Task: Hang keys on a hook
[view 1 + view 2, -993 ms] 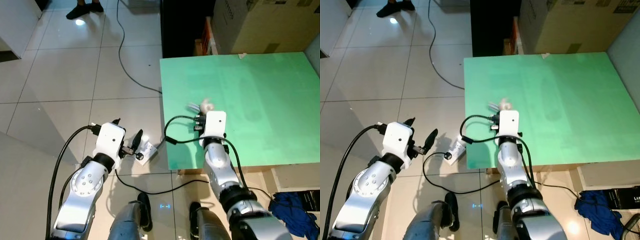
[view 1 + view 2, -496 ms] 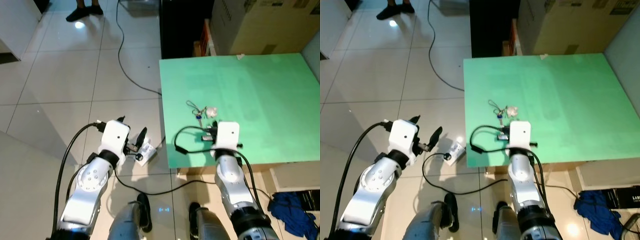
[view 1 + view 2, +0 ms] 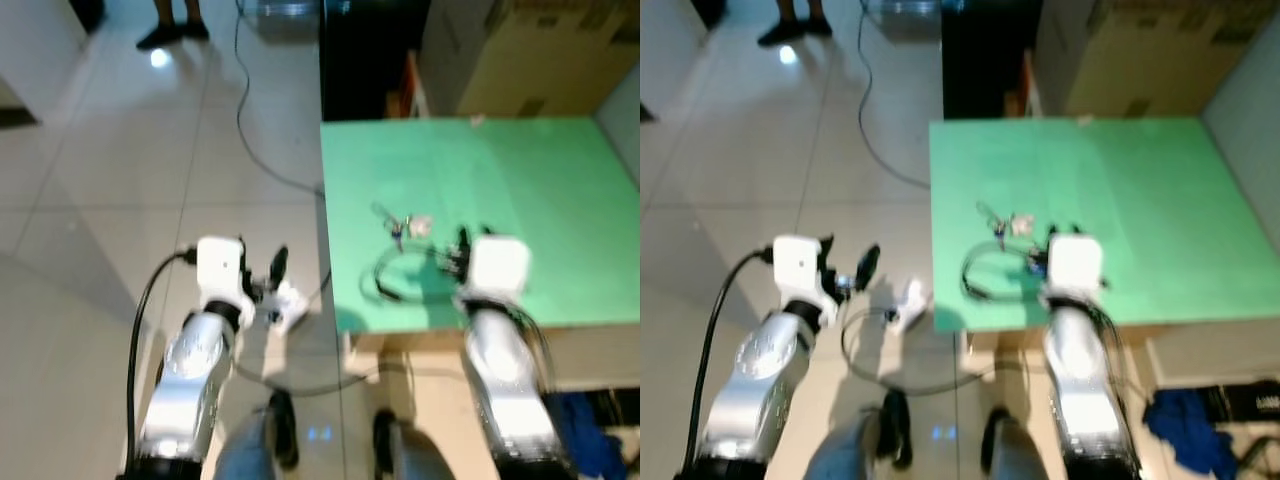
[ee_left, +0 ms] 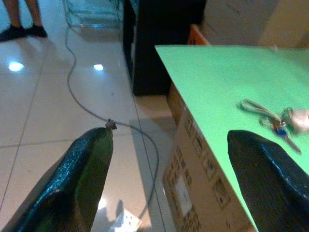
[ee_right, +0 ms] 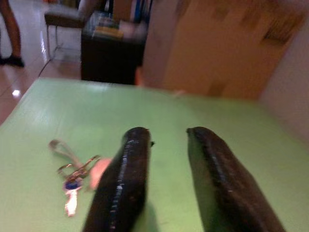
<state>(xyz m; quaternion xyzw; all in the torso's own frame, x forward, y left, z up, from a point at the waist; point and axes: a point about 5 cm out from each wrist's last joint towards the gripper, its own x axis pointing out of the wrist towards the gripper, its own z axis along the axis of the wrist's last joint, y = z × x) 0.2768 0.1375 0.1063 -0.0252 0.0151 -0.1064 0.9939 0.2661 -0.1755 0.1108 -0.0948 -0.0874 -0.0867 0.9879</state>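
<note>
**Around the green bench**

A green bench (image 3: 520,180) stands on a pale tiled floor (image 3: 120,180). Behind it sit a large cardboard box (image 3: 530,50) and a dark cabinet (image 3: 365,55). A black cable (image 3: 250,140) snakes across the tiles; a person's shoes (image 3: 172,35) show far off.

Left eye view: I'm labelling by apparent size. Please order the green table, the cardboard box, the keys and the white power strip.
Largest to smallest:
1. green table
2. cardboard box, cut off by the frame, so unsure
3. white power strip
4. keys, blurred, close to the strip

One bunch of keys (image 3: 402,224), one green table (image 3: 540,190), one cardboard box (image 3: 530,50), two grippers.
</note>
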